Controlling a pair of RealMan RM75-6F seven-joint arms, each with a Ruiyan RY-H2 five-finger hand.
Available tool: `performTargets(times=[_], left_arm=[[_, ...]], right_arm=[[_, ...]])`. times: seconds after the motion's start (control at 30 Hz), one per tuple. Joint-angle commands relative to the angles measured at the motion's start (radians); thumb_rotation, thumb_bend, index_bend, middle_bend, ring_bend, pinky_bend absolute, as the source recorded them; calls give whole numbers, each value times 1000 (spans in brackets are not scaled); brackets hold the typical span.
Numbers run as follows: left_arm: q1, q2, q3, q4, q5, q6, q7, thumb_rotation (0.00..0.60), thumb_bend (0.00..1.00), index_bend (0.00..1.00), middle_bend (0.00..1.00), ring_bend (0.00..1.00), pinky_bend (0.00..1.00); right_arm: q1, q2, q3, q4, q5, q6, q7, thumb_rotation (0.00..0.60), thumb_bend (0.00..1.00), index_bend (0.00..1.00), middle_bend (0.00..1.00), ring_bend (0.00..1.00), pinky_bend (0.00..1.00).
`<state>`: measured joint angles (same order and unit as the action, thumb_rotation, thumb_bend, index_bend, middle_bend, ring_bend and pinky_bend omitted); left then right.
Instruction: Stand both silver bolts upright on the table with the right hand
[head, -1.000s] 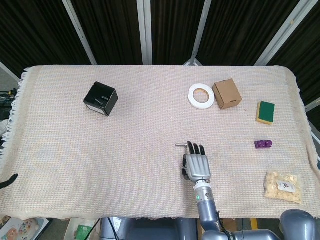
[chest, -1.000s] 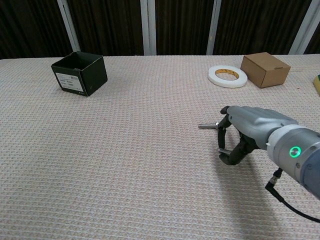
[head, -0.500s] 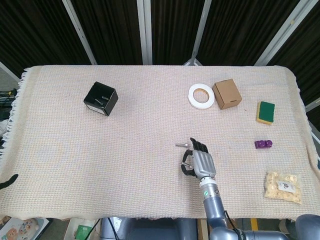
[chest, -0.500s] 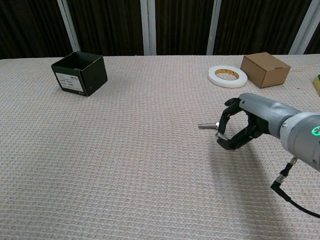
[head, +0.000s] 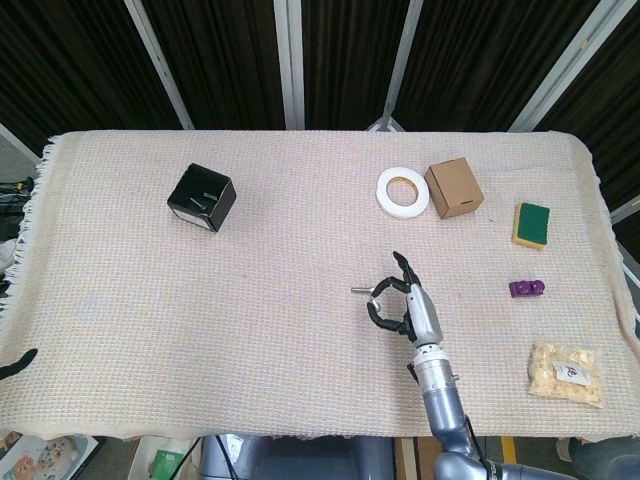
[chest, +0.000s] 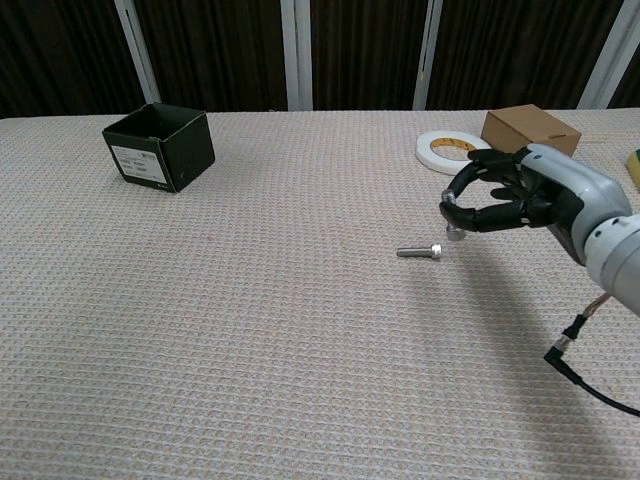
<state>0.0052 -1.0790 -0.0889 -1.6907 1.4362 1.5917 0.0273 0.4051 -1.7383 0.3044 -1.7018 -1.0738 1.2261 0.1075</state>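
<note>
One silver bolt (head: 362, 290) (chest: 418, 251) lies flat on the cloth in front of the middle of the table, its head toward the right. My right hand (head: 405, 305) (chest: 520, 195) hovers just right of it and above the cloth, palm turned left, thumb and fingers curled into a ring. A small silver bolt end (chest: 455, 234) shows at the pinching fingertips; the rest of that bolt is hidden by the hand. Only a dark sliver (head: 15, 362) at the lower left table edge may be my left hand.
A black open box (head: 201, 197) (chest: 160, 146) stands back left. A white tape roll (head: 403, 190) and a cardboard box (head: 453, 187) sit back right. A green sponge (head: 532, 224), a purple piece (head: 526, 289) and a snack bag (head: 567, 372) lie along the right side.
My right hand has risen off the cloth, turned its palm leftward and moved back and right, carrying a small silver bolt. The lying bolt has not moved.
</note>
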Motion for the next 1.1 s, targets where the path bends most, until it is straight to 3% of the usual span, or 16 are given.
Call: performTargets(times=[0.03,0.37,1.1], left_arm=[[0,0,0,0,0,0,0,600,147,166,94,0,57],[1,-1,0,0,1,3,2,600,147,166,94,0,57],[4,-4,0,-1,3,9,7,600,147,166,94,0,56]], right_arm=[[-26,-11,-26,71,-70,-14,84,600,443,663,0,0,0],[-52,-17,-70,163,-144,3,168,600,448,670,0,0,0],[-90,11,-85,232,-131,-29,248,600,448,670,0,0,0]])
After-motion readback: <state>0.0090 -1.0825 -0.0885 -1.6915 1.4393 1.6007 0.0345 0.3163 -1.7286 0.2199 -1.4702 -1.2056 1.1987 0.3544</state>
